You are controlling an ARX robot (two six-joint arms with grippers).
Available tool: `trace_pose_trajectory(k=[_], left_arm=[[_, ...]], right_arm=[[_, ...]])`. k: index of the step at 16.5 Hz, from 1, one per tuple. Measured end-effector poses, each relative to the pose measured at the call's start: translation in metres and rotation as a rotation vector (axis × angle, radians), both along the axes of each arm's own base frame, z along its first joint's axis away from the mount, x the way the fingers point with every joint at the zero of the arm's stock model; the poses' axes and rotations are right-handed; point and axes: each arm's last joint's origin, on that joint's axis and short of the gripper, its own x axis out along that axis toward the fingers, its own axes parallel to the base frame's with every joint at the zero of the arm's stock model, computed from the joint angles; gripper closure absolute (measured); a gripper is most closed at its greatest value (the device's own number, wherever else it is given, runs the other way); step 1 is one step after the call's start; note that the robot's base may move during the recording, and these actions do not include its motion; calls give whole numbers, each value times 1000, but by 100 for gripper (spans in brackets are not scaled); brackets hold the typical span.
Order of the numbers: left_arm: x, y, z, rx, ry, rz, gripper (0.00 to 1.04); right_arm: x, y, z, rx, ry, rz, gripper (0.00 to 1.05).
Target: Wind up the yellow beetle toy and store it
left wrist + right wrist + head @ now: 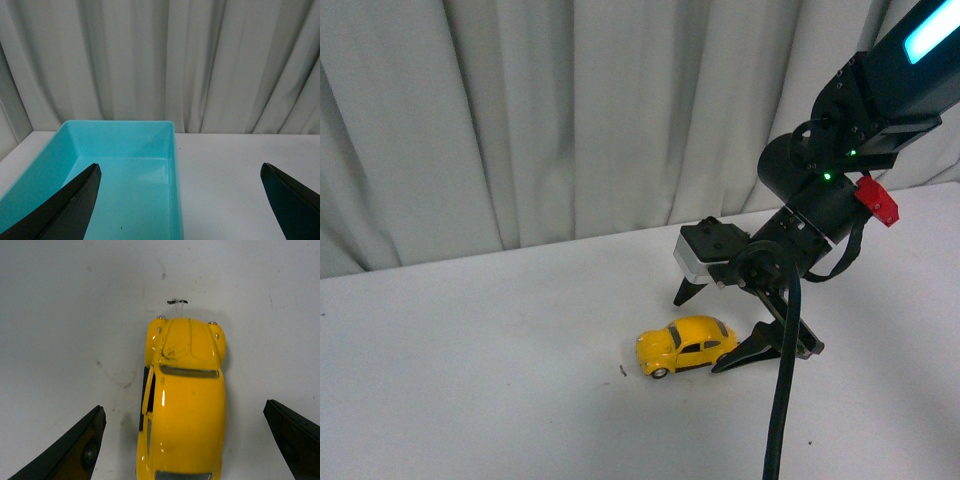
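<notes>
Yellow beetle toy point(686, 345), between spread right claw point(697, 337)

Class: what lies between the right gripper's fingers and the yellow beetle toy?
Only bare table either side of the yellow beetle toy, inside the open right gripper; the right wrist view shows it.

Glossy yellow beetle toy point(686, 345), matt white table point(470, 380); smooth turquoise plastic bin point(125, 165)
</notes>
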Motion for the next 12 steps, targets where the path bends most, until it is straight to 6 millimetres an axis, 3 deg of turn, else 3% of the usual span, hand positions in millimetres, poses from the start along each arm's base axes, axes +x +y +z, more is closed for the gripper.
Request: trace_pose_trajectory(k=[10,12], left_arm=[[0,0,0,0,0,0,7],[0,0,0,0,0,0,7]], right_arm=[[2,10,-5,-12,5,0,7],[0,10,-7,-19,23,-18,23]])
